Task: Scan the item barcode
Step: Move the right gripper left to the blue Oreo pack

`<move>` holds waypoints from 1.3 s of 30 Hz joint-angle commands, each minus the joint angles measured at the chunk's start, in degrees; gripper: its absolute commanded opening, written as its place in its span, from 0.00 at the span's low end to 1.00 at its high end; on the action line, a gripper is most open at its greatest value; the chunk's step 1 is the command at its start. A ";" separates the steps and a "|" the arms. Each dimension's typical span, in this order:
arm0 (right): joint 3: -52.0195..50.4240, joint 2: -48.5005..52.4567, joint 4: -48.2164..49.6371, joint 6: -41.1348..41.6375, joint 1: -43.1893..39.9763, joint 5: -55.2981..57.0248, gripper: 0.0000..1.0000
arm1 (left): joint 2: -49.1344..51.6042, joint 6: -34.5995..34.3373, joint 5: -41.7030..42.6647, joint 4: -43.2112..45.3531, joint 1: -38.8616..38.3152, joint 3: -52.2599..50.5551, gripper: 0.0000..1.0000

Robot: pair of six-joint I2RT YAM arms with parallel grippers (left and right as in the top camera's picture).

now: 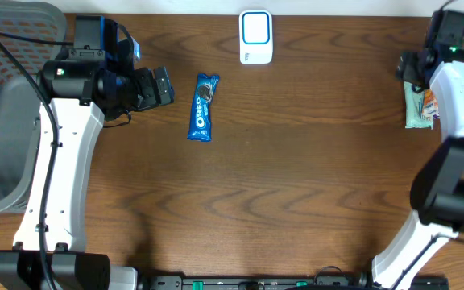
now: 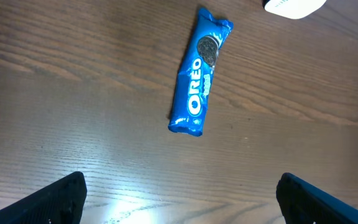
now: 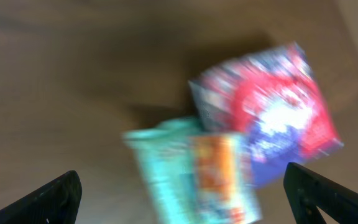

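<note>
A blue Oreo pack [image 1: 203, 106] lies flat on the brown table, its label up. In the left wrist view the Oreo pack [image 2: 201, 71] sits ahead of my left gripper [image 2: 179, 193], apart from it. That left gripper [image 1: 161, 85] hovers just left of the pack, open and empty. A white barcode scanner [image 1: 256, 37] stands at the table's far edge; only its corner [image 2: 294, 6] shows in the left wrist view. My right gripper [image 3: 182, 186] is at the far right, open, with its fingers wide apart above blurred snack packs.
A teal snack pack [image 3: 191, 174] and a red-and-blue pack [image 3: 272, 112] lie together under the right gripper. Overhead, the teal pack [image 1: 417, 109] lies at the right edge, partly hidden by the right arm. A grey plastic basket [image 1: 6, 121] stands left of the table.
</note>
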 commanded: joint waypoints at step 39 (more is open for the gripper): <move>0.59 18.64 15.56 37.88 43.56 -40.96 0.70 | 0.13 0.72 -0.57 0.00 0.11 -0.15 0.98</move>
